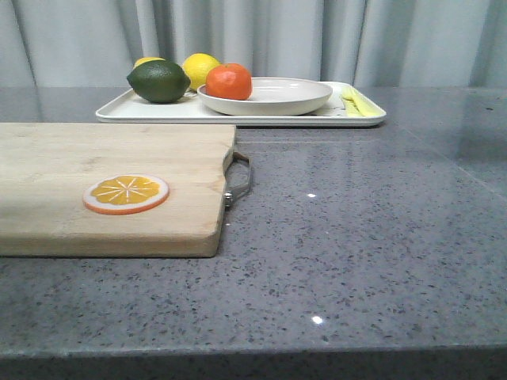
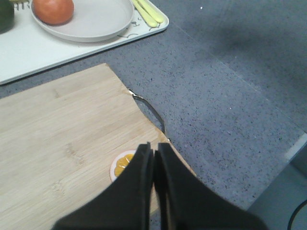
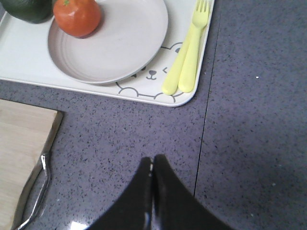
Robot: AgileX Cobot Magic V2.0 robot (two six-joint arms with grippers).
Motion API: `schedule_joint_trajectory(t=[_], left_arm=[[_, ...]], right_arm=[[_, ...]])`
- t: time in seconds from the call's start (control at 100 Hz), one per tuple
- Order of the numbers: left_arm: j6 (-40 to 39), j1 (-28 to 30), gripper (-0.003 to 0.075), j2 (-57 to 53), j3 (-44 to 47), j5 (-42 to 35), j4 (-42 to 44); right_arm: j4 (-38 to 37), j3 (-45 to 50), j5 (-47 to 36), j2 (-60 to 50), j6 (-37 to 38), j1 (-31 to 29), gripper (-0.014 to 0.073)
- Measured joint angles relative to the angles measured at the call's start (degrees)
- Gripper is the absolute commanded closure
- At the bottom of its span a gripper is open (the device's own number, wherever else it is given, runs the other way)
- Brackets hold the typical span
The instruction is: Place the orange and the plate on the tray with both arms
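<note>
both grippers point(image 2: 153, 163) point(image 3: 152, 177) closed, empty

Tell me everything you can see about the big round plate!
The plate is wide, round and shallow, off-white and shiny, with a low raised rim. It looks plain, with no pattern. It lies flat on the white tray, partly covering a little bear drawing. A whole orange sits on the plate near one edge; the rest of it is bare. Yellow cutlery lies beside it on the tray, not touching. No gripper touches it.
</note>
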Motion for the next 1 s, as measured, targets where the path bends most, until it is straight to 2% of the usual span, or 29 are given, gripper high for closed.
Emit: schedule_joint_trajectory(t=[0.38, 0.6, 1.0], left_arm=[[0.0, 0.0, 0.0739, -13.3, 10.5, -5.4, 0.1], [-0.6, 0.0, 0.0739, -20.3, 15.7, -5.4, 0.1], [-0.8, 0.0, 0.0739, -32.9, 23.9, -5.3, 0.3]], right_arm=[[0.1, 26.5, -11.9, -28.7, -2.6, 0.0, 0.0659], [0.1, 35.3, -14.8, -41.5, -2.6, 0.0, 0.0659], [0.1, 49.0, -15.3, -57.9, -2.7, 0.0, 0.0659]])
